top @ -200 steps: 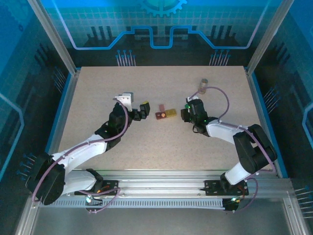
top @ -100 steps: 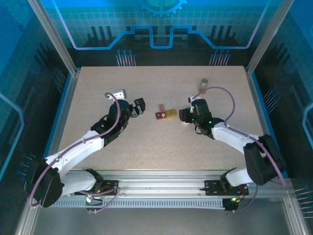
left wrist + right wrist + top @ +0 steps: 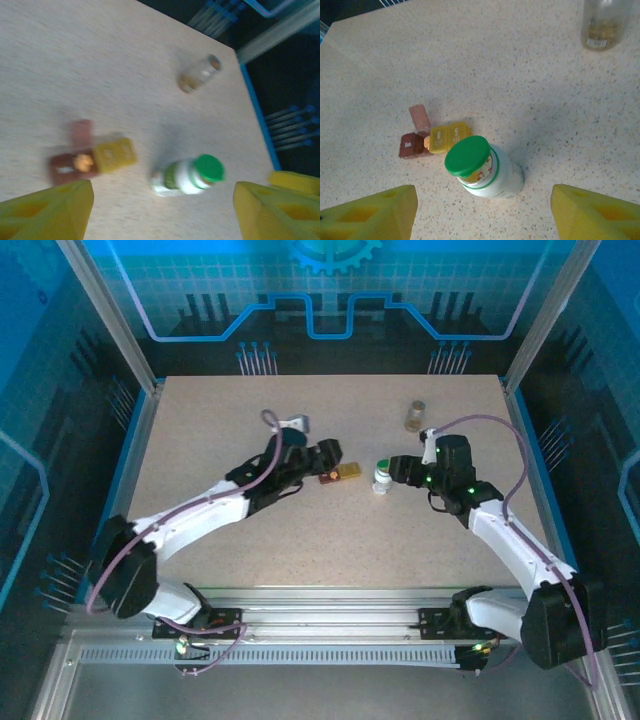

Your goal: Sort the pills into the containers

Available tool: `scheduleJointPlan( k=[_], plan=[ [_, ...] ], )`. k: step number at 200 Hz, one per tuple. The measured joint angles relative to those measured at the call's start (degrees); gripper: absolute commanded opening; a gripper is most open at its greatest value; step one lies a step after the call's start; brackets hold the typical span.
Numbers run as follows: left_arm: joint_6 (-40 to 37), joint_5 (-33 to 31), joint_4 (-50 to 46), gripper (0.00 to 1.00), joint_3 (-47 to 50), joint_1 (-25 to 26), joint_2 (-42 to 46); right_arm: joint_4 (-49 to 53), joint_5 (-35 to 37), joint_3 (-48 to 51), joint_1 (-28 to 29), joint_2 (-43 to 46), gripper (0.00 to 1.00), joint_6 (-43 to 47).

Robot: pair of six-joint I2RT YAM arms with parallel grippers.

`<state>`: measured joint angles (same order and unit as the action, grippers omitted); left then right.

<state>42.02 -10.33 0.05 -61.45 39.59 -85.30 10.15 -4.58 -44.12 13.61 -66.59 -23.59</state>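
since a second ago the left arm has swung across toward the middle of the overhead view, so the left gripper (image 3: 330,454) now hangs just above the two small boxes, while the right gripper (image 3: 398,470) has drawn back to the right of the white bottle (image 3: 381,478), which stands upright and untouched on the table (image 3: 250,570). both grippers are spread wide with nothing between them; the right one's yellow fingers (image 3: 375,212) sit at the lower corners of its wrist view, apart from the green cap. the dark red box (image 3: 411,145) and the yellow box (image 3: 450,136) touch side by side left of the bottle, the red one's pink lid (image 3: 419,116) flipped up. an orange pill (image 3: 82,161) lies in the red box, at the end by the yellow one. a glass jar (image 3: 416,415) stands further up the frame, well apart.
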Motion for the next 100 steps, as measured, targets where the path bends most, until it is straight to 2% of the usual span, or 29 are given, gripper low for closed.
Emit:
scheduleJointPlan(
  k=[34,68,100],
  plan=[
    [1.51,4.28,-1.36,0.57,-8.17,2.54,-9.62,-1.09,-6.36,-0.81,-2.62,-5.81,0.67,-1.46],
    [1.60,7.69,-2.56,0.53,-12.61,2.54,-16.59,-4.26,-11.41,-0.87,-5.57,-10.49,0.61,-3.85],
    [1.57,9.22,-3.04,0.54,-14.64,2.58,-20.57,-6.40,-14.56,-1.66,-6.19,-12.96,0.60,-4.72]
  ],
)
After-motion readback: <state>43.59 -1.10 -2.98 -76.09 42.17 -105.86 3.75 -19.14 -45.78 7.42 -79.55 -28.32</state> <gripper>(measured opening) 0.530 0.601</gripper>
